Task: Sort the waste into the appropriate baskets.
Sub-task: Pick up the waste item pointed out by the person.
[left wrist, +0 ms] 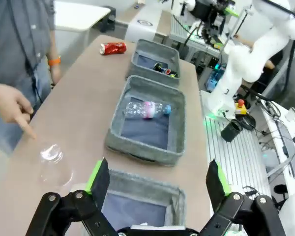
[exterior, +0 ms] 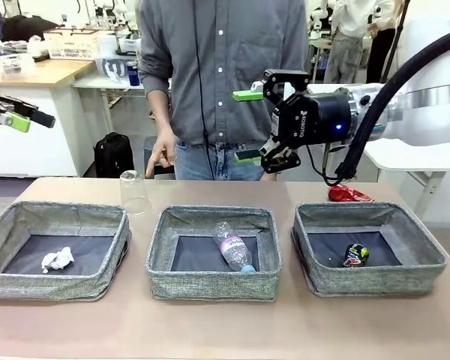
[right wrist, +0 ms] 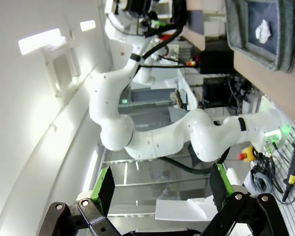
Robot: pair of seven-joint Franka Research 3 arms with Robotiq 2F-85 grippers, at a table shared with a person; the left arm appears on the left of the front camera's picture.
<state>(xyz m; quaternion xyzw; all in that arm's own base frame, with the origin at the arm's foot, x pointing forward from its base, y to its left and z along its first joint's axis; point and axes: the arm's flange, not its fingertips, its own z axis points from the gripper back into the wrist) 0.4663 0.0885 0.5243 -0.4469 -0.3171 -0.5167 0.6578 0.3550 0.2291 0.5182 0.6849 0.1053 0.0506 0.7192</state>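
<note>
Across the tan bench, three grey woven fabric baskets hold a crumpled white tissue, a clear pink-labelled water bottle and a dark drink can, leaving an upturned clear plastic cup and a crushed red can outside, with left end effector and right end effector both apart and empty.

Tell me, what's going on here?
Sorting is partway done. A crumpled white tissue lies in the left grey woven fabric basket, a clear water bottle in the middle basket, a dark drink can in the right basket. An upside-down clear plastic cup and a crushed red can sit behind them. The left gripper and right gripper are raised, open and empty; a person's hand hangs near the cup.
</note>
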